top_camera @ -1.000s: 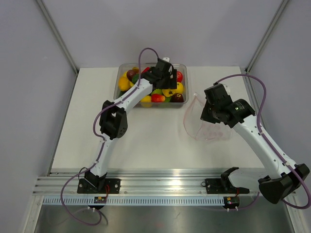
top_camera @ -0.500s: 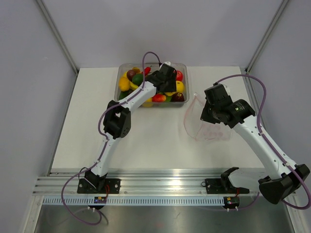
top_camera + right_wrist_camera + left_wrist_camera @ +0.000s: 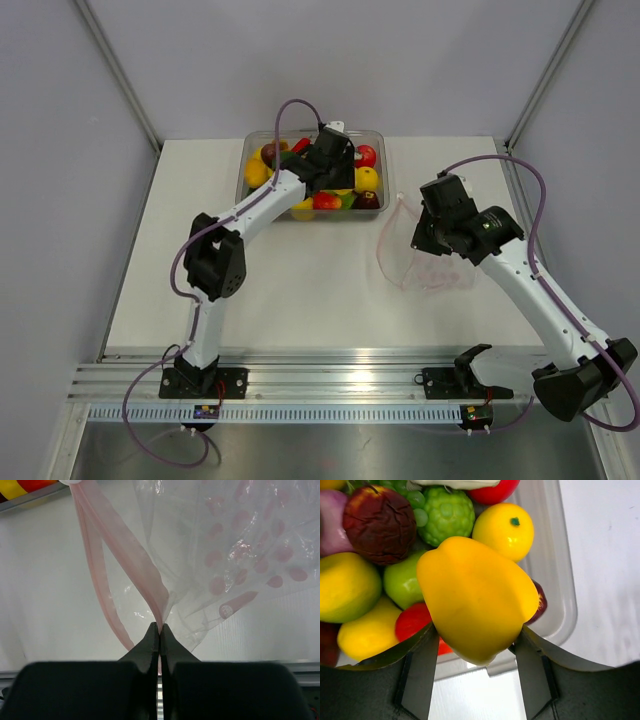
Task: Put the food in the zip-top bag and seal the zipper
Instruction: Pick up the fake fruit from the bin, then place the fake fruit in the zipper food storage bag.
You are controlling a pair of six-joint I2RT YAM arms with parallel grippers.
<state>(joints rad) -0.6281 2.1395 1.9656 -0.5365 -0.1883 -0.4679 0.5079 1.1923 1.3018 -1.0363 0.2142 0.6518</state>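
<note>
Food (image 3: 380, 522) — glossy plastic toy fruits — in rigid clear tub (image 3: 555, 570), one yellow pepper (image 3: 475, 590) clamped in left gripper (image 3: 476, 632); crinkly clear zip-top bag (image 3: 405, 250) seemingly empty, pink zipper (image 3: 127, 560) unsealed, pinched by closed right gripper (image 3: 160, 627).

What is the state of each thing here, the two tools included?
left tool: closed on the yellow pepper
right tool: shut, pinching the zipper
zipper: unsealed, its two strips apart
zip-top bag: open, no food seen inside
tub: full of toy food
</note>
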